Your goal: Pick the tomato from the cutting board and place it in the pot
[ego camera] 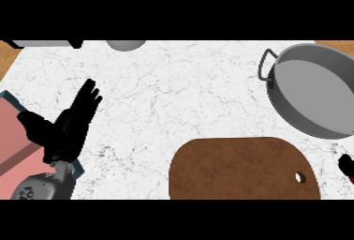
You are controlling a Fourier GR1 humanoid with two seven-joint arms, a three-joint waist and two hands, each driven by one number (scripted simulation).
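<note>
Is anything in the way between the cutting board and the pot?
Nothing visible: only bare counter lies between the cutting board and the pot. No tomato shows on the board; the right hand is barely in view at the right edge.

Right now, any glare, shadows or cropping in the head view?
Head view: even light, no glare on the counter; the pot shades darker inside toward its right; the cutting board is cropped at the bottom, the right hand at the edge.
</note>
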